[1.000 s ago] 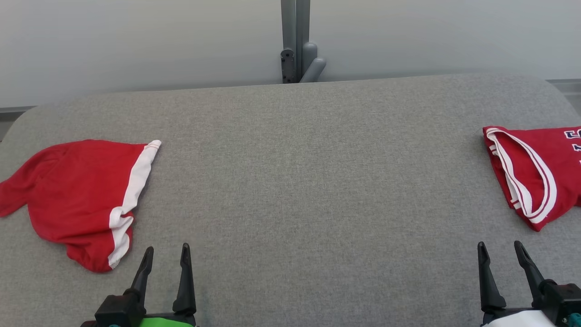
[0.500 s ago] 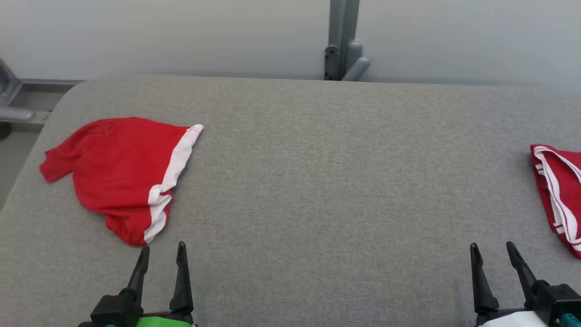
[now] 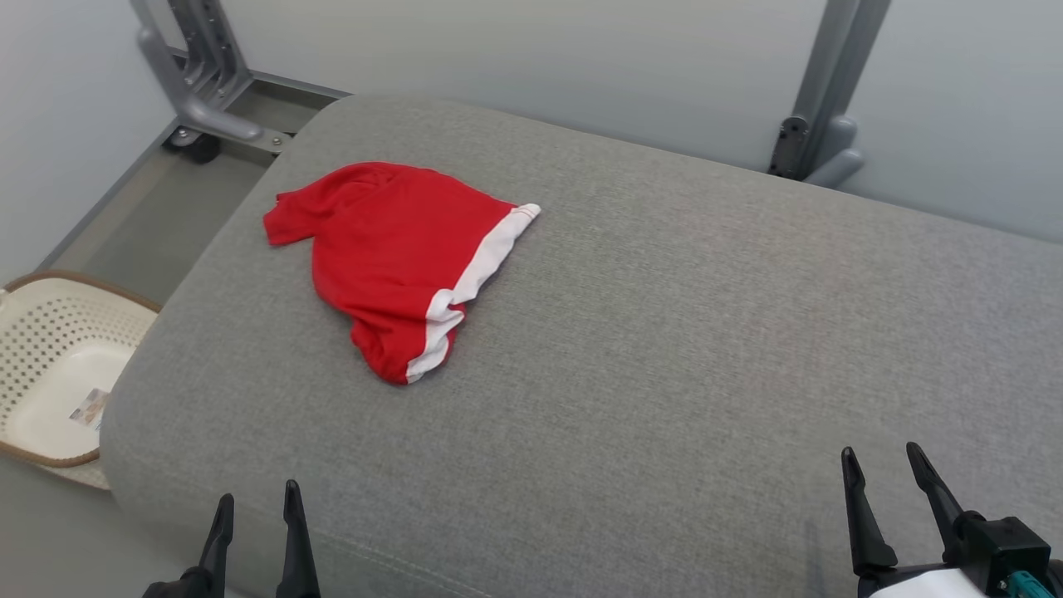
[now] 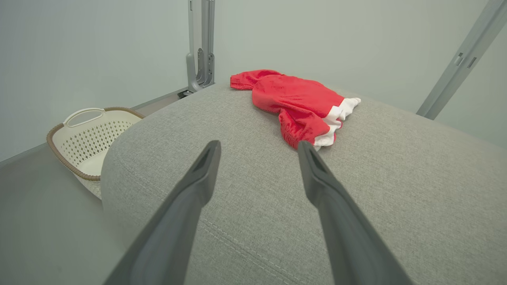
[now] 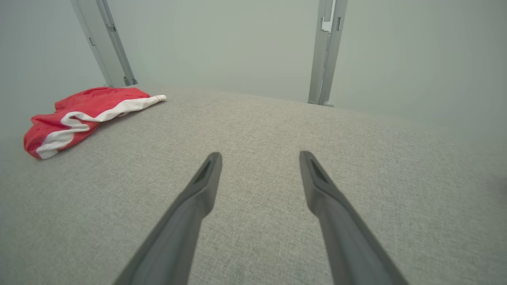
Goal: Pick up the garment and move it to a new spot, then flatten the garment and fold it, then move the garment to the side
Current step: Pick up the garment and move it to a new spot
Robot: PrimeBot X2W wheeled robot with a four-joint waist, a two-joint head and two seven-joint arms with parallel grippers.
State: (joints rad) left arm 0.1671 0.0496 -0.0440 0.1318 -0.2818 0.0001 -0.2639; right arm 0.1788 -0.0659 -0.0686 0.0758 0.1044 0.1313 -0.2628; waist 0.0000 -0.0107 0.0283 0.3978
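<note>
Red garment [image 3: 390, 249] with white band, crumpled, lying loose on grey padded surface [image 3: 664, 349], near its left end

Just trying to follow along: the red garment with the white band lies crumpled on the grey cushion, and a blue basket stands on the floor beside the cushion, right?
Not quite. The basket is cream with a brown rim, not blue; the head view shows it. The rest holds: the red garment lies crumpled on the grey cushion, the basket on the floor beside it.
</note>
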